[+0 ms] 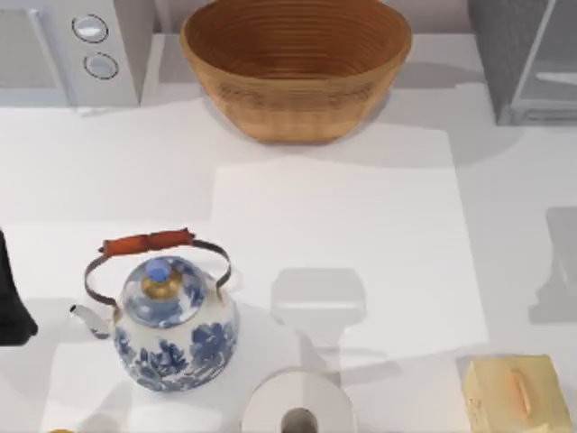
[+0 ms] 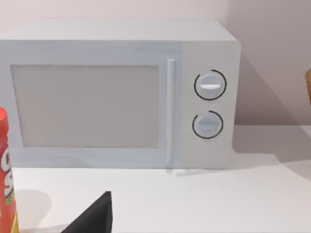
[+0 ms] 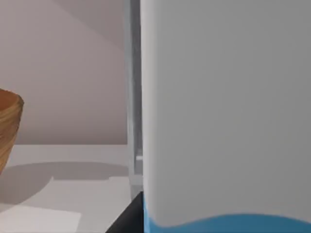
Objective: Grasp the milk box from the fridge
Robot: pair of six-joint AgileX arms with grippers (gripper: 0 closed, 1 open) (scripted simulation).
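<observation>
Table: showing plain white. Kettle: wearing a blue floral pattern on white, with a blue and gold lid knob and an orange-red grip on a dark metal handle. Basket: showing tan-brown, ringed with fine horizontal weave lines. Microwave: appearing pale grey-white, with two white dials outlined in black. Fridge: showing grey with a pale blue-grey panel. Tissue box: showing pale yellow with an orange-tinted slot. Paper roll: showing white. Can: showing orange-red. Milk box: presenting a white face edged with a blue band.
</observation>
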